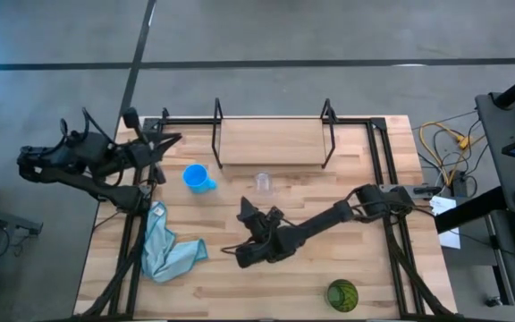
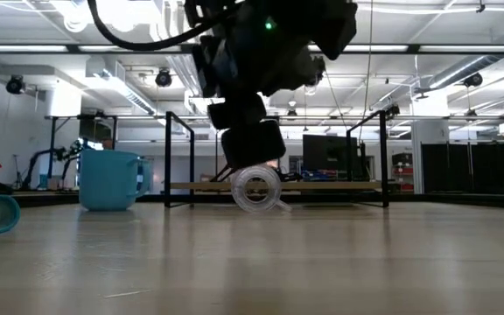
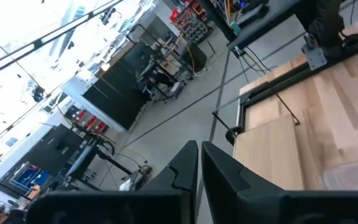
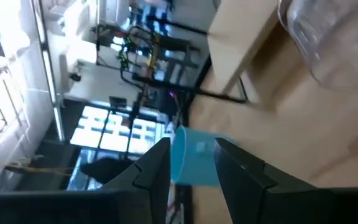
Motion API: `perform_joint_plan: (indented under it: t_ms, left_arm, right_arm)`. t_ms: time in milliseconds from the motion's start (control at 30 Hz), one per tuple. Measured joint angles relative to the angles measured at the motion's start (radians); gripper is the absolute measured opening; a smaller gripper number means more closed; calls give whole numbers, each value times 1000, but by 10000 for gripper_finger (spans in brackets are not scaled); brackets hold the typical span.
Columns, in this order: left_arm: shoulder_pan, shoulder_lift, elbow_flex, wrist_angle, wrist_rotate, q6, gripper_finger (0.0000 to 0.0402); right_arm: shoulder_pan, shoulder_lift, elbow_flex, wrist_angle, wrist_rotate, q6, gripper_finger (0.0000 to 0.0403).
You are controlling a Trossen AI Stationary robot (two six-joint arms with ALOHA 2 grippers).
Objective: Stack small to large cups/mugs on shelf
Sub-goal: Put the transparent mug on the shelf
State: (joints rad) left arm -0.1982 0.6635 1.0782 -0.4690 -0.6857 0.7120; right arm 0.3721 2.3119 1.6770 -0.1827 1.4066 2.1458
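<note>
The small clear cup (image 1: 264, 182) lies on its side on the table just in front of the shelf (image 1: 274, 143); it also shows in the low view (image 2: 256, 188) and the right wrist view (image 4: 319, 37). The bright blue mug (image 1: 197, 177) (image 2: 109, 179) sits on the table left of it. The dark green patterned cup (image 1: 342, 294) rests near the table's near edge, on the right. My right gripper (image 1: 247, 210) (image 4: 191, 158) hovers open over the table's middle, on the near side of the clear cup and touching nothing. My left gripper (image 1: 170, 141) (image 3: 199, 163) waits shut at the far-left corner.
A light blue cloth (image 1: 164, 246) lies crumpled near the table's left edge. The shelf's black wire end frames (image 1: 218, 116) stand at both ends of the plank. Black rails (image 1: 378, 161) run along the table's sides. Bare wood lies between my right gripper and the green cup.
</note>
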Motion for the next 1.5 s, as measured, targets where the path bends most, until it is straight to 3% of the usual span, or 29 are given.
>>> perform_joint_plan:
  t_ms: [100, 300, 600, 1133, 1233, 1333, 1433, 1500]
  left_arm:
    - [0, -5, -6, -5, 0, 0, 8]
    - [0, -6, -9, -5, 0, 0, 8]
    - [0, -1, -24, -5, 0, -2, 8]
    - [0, -1, -45, -4, 0, -2, 8]
    - [0, -6, -49, -4, 0, -2, 8]
    - [0, -6, -50, -4, 0, -2, 8]
    - [0, -15, -51, -4, 0, -2, 8]
    - [0, -24, -51, -5, 0, -2, 8]
  right_arm:
    - [-3, 0, -3, -9, 54, 5, 118]
    - [-9, 0, -8, -22, 29, 40, 118]
    - [-33, 0, 39, -23, 25, -68, 98]
    - [5, -12, 166, -45, -106, -229, 86]
    - [1, -13, 187, -48, -108, -329, 86]
    - [-17, -13, 196, -55, -175, -469, 86]
    - [-38, -13, 199, -52, -292, -490, 86]
    - [-46, -13, 195, -53, -313, -490, 86]
